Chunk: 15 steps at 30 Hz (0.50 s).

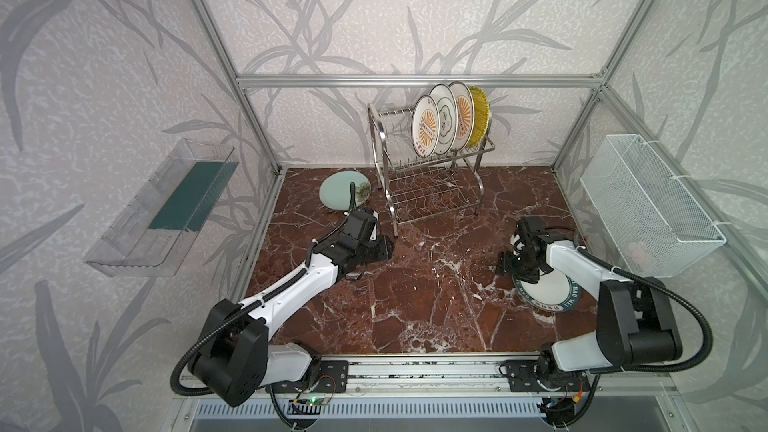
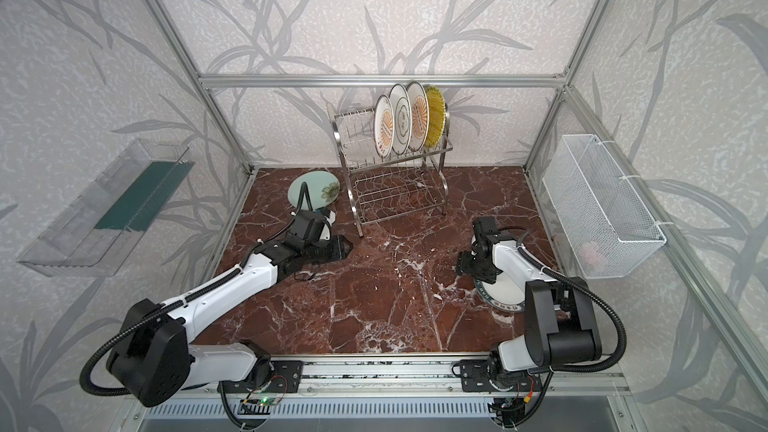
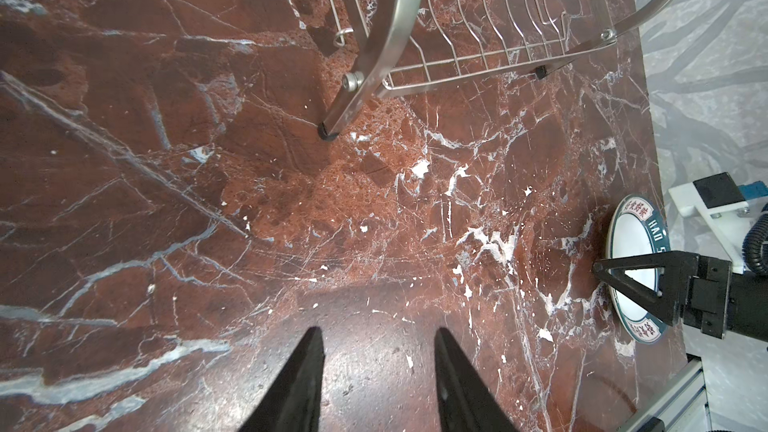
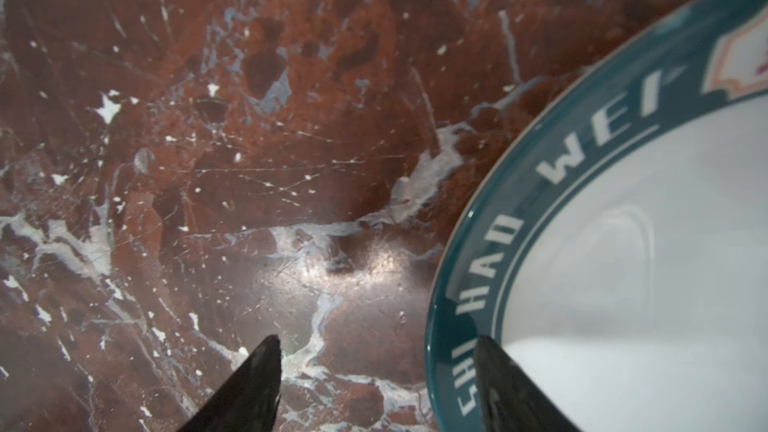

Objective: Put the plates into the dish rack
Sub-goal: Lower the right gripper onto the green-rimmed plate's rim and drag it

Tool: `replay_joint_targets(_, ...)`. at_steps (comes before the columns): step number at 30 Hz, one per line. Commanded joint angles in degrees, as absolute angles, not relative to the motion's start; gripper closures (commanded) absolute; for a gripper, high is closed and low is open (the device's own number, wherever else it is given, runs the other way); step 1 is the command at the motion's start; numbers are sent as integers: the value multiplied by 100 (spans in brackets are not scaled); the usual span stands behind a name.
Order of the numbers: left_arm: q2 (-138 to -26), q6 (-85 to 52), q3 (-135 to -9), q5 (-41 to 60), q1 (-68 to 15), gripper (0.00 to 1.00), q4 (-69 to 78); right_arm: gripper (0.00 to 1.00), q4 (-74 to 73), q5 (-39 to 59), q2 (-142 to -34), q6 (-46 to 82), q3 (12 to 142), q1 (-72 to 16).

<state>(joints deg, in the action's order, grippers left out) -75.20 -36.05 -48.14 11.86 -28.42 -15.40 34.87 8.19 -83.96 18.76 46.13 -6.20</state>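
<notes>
The steel dish rack [image 1: 379,135] stands at the back of the marble table, with a sunburst plate [image 1: 426,126], a quatrefoil plate [image 1: 444,118], a second sunburst plate [image 1: 463,116] and a yellow ribbed plate [image 1: 480,118] upright in its upper tier. A pale mint plate [image 1: 338,197] lies flat to the left of the rack. A teal-rimmed lettered plate [image 4: 623,243] lies flat at the front right. My right gripper [image 4: 376,342] is open, low at this plate's edge; one finger is over the rim, the other over bare table. My left gripper [image 3: 379,332] is open and empty near the rack's front leg [image 3: 328,135].
A white mesh basket [image 1: 648,201] hangs on the right wall and a clear plastic tray [image 1: 162,209] on the left wall. The rack's lower tier [image 1: 432,197] holds nothing. An aluminium rail [image 1: 415,371] runs along the table's front edge.
</notes>
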Motion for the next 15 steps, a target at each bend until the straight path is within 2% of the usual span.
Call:
replay_joint_targets(1, -7426, -3583, -4917, 1119, -2827, 57, -1626, 28, 3489, 987, -8433, 1784, 4676, -795)
replay_joint_targets(15, -7272, -3560, -4867, 1030, -2825, 57, -1714, 28, 3394, 958, -8592, 2030, 4890, -1545)
